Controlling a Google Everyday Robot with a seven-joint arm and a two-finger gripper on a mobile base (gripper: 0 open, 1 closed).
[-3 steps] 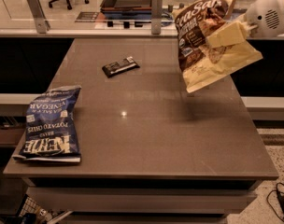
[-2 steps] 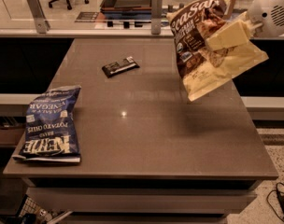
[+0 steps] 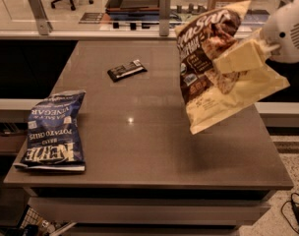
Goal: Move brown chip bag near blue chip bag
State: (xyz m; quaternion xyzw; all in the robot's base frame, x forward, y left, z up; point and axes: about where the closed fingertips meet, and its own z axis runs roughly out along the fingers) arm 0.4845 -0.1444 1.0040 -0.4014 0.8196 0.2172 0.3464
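Observation:
The brown chip bag (image 3: 216, 68), pale yellow-tan with a dark brown panel and white script, hangs in the air above the right side of the grey table (image 3: 149, 146). My gripper (image 3: 238, 58) comes in from the right edge and is shut on the bag's middle, holding it clear of the tabletop. The blue chip bag (image 3: 53, 132) with white block lettering lies flat at the table's front left corner, far to the left of the held bag.
A small dark candy bar (image 3: 126, 70) lies on the table's far middle. A ledge with two metal posts (image 3: 164, 6) runs behind the table. A cable (image 3: 297, 213) lies on the floor at the bottom right.
The gripper has carried the brown chip bag a little to the left and nearer the camera, toward the table's middle. The blue bag and the candy bar have not moved.

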